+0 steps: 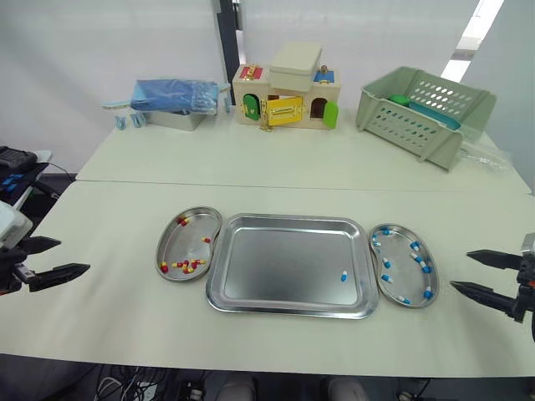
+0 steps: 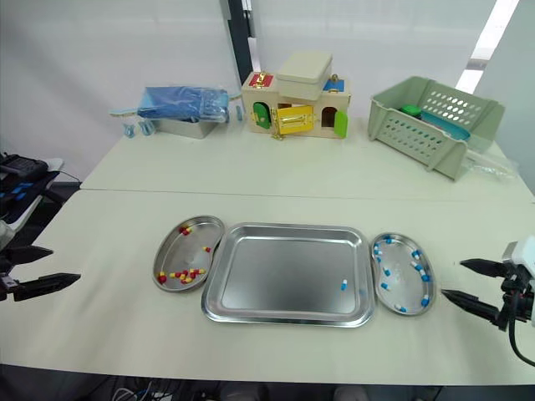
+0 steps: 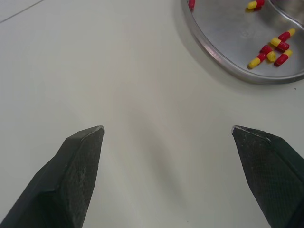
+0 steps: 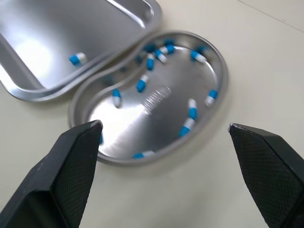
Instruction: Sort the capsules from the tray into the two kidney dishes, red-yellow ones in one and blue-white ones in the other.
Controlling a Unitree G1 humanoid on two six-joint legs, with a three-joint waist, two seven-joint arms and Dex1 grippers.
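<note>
A steel tray (image 1: 276, 266) lies mid-table with one blue-white capsule (image 1: 343, 276) near its right side. The left kidney dish (image 1: 171, 244) holds several red-yellow capsules (image 3: 270, 52). The right kidney dish (image 1: 403, 284) holds several blue-white capsules (image 4: 142, 83). My left gripper (image 1: 52, 259) hovers open over bare table, well left of the left dish. My right gripper (image 1: 475, 273) stands open just right of the right dish. Neither holds anything.
Along the back of the table stand a blue-covered metal box (image 1: 174, 104), a wooden toy house (image 1: 287, 88) and a green plastic basket (image 1: 422, 112). A seam (image 1: 292, 185) crosses the tabletop behind the dishes. Dark equipment (image 1: 15, 164) sits off the left edge.
</note>
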